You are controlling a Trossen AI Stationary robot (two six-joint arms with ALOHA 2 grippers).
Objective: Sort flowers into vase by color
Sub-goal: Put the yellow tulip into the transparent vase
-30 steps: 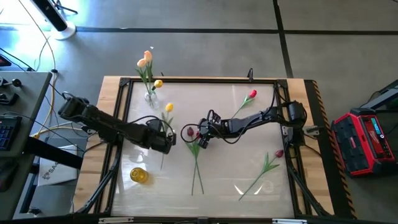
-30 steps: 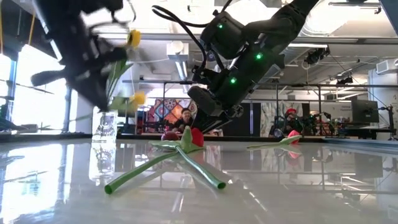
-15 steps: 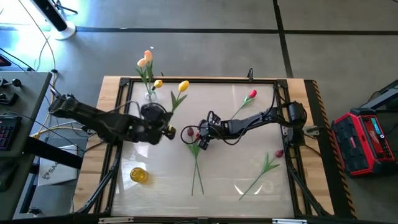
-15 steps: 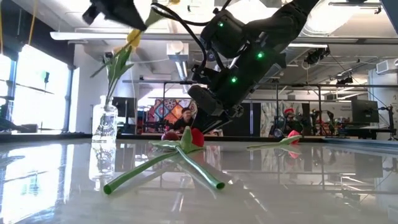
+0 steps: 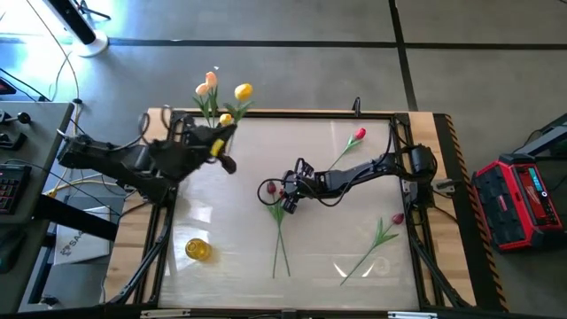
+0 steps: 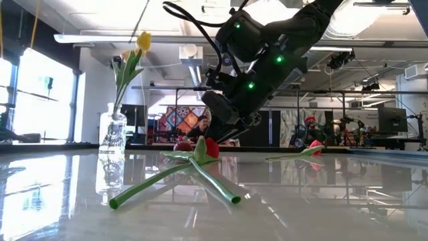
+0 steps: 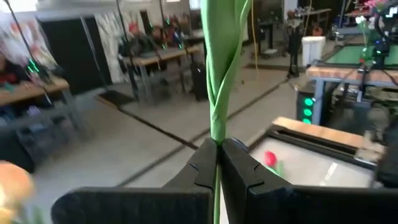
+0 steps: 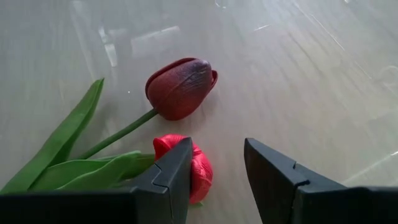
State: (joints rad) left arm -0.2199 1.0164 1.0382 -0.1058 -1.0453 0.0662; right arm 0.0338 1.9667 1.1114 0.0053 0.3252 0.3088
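My left gripper (image 5: 220,142) is raised near the table's far left corner, shut on a yellow tulip (image 5: 243,90), right beside the glass vase (image 5: 214,135). The vase (image 6: 112,134) holds peach tulips (image 5: 205,86) and a small yellow one (image 5: 225,119). My right gripper (image 8: 217,174) hovers open over a maroon tulip head (image 8: 180,87) and a red tulip head (image 8: 200,171). Their stems (image 6: 170,177) cross on the table. Its fingers touch nothing. My left gripper pinches the yellow tulip's green stem (image 7: 216,134) between its two shut fingers (image 7: 239,165), below the leaves. The flower is lifted clear of the table. Its stem and leaves (image 7: 221,62) rise beyond the fingers toward the head.
Another red tulip (image 5: 359,135) lies near the far right corner and a maroon one (image 5: 398,218) by the right edge. A round yellow object (image 5: 198,250) sits near the near left corner. A black frame (image 5: 283,113) rims the table.
My left gripper has carried the yellow tulip from the table's left middle up and toward the far edge, ending beside the vase. The flower has swung from lying along the table to standing up, head now beyond the far rim. The right arm has kept still.
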